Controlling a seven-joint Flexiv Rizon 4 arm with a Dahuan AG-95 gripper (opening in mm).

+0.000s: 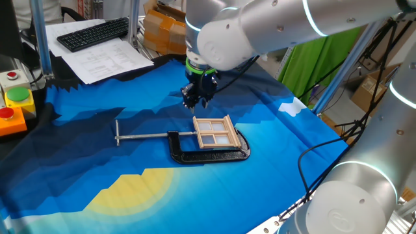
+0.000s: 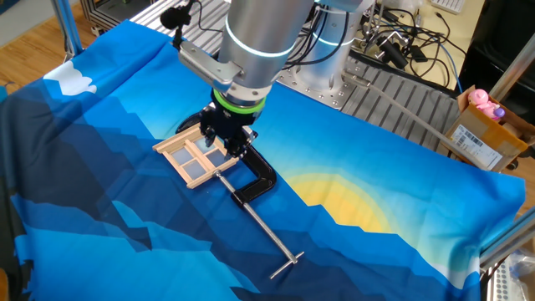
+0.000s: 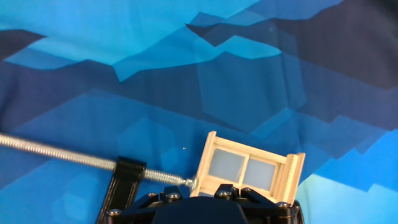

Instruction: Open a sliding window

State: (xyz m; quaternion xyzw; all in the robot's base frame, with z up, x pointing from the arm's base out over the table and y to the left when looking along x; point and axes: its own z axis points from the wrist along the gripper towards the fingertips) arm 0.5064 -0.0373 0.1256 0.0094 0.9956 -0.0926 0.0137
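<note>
The window (image 1: 213,132) lies flat on the blue-clothed counter (image 1: 97,149), just below and ahead of the pincer (image 1: 197,97), which hangs above its far edge without touching. A black clamp (image 1: 208,155) pins the window from the side, its long screw bar (image 1: 146,136) running out to one side of the pincer. The hand view shows the wooden frame with two pale panes right under the fingers, but the fingertips are hidden by the pincer's own body, so I cannot tell whether they are apart or together.

To do this step well, I'd judge the pincer should come straight down beside the movable sash's crossbar, not onto the outer frame, then push along the track in the plane of the window. Pressing down hard or pushing askew could jam the sash or twist the frame in the clamp.
</note>
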